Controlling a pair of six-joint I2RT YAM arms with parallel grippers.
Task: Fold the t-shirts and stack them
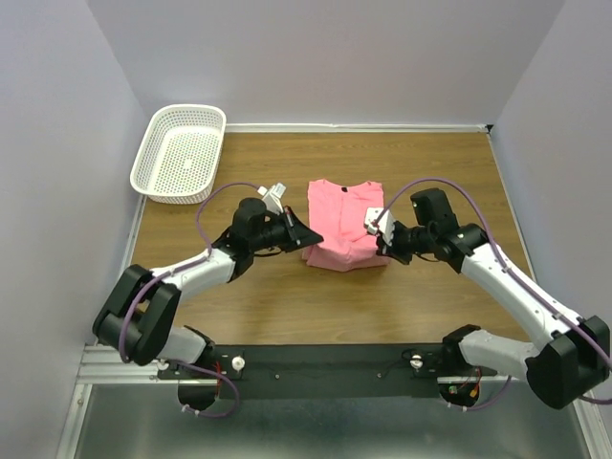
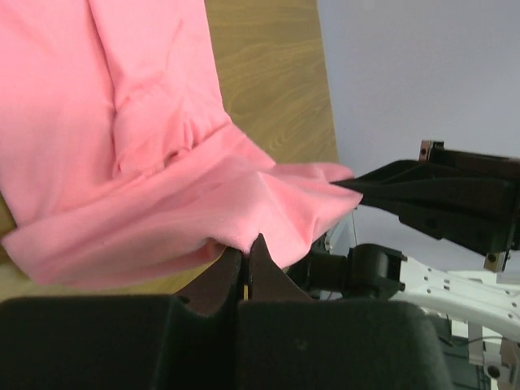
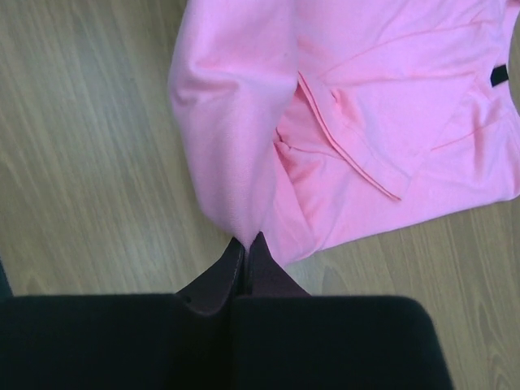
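Left wrist: hand [image 2: 246,245] on t-shirt [image 2: 97,122] edge

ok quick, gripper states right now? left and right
Left gripper: closed, pinching an edge of the pink t-shirt.
Right gripper: closed, pinching the same shirt's edge on its side.

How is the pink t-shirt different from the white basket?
The t-shirt is pink; the basket is white. The t-shirt is soft cloth, folded and rumpled; the basket is stiff-looking mesh full of little holes. The t-shirt lies mid-table, and the left gripper and right gripper each have jaws shut on its near edge; the basket sits untouched at the far left corner. Both rest on the wooden table.
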